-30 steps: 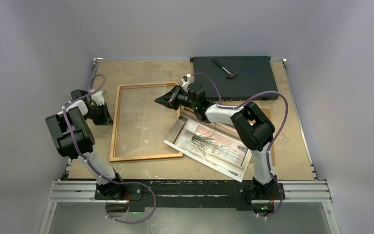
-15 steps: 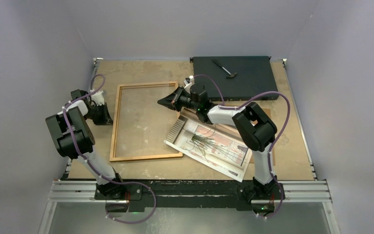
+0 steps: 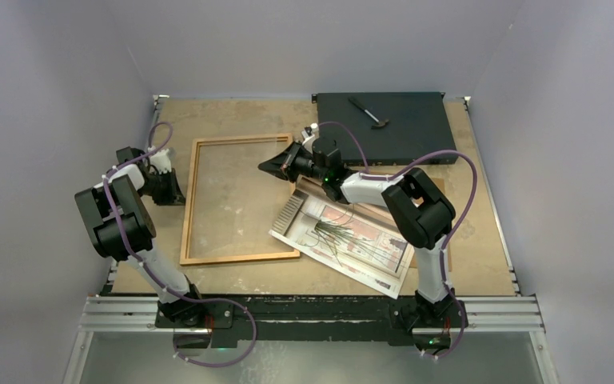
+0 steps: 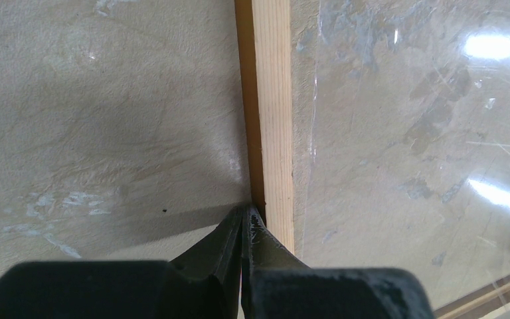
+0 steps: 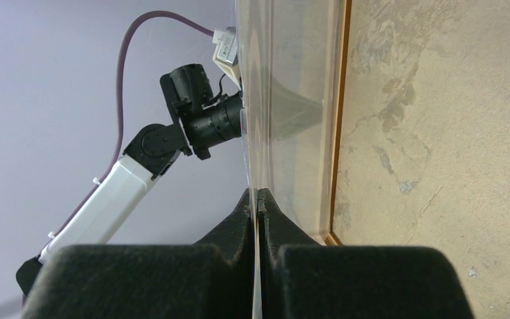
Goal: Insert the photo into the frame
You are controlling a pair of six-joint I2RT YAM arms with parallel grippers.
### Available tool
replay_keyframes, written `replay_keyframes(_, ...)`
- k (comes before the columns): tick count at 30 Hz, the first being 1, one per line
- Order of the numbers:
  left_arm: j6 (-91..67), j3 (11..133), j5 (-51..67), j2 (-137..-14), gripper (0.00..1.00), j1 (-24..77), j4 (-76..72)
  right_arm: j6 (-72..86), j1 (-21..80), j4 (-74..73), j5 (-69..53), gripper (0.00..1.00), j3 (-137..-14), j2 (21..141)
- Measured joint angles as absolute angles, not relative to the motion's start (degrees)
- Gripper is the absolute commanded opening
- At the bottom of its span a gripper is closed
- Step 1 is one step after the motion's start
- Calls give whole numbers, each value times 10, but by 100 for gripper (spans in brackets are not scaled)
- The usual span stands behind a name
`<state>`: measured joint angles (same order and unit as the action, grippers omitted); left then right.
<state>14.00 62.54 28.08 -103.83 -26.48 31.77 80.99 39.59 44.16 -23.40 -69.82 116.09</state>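
Observation:
The orange-brown wooden frame (image 3: 188, 208) lies flat on the left half of the table. My right gripper (image 3: 276, 166) is shut on the right edge of the frame's clear pane (image 5: 285, 100), which stands tilted up on edge between the fingers in the right wrist view (image 5: 257, 194). My left gripper (image 3: 177, 192) is shut and empty, its tips (image 4: 247, 211) touching the outer side of the frame's left bar (image 4: 272, 100). The photo (image 3: 344, 240) lies face up to the right of the frame, slanted, under my right arm.
A brown hardboard sheet (image 3: 440, 192) lies partly under the photo. A flat black box (image 3: 400, 132) with a small tool (image 3: 368, 112) on it sits at the back right. Grey walls close in the table on three sides.
My right gripper has shifted slightly to the right and away with the pane's edge in it. The left arm and the photo have not moved.

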Motion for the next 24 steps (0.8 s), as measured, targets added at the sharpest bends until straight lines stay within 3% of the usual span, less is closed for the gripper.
replay_keyframes(24, 140, 625, 281, -1038, 0, -265, 318, 810, 398, 444, -235, 0, -724, 1192)
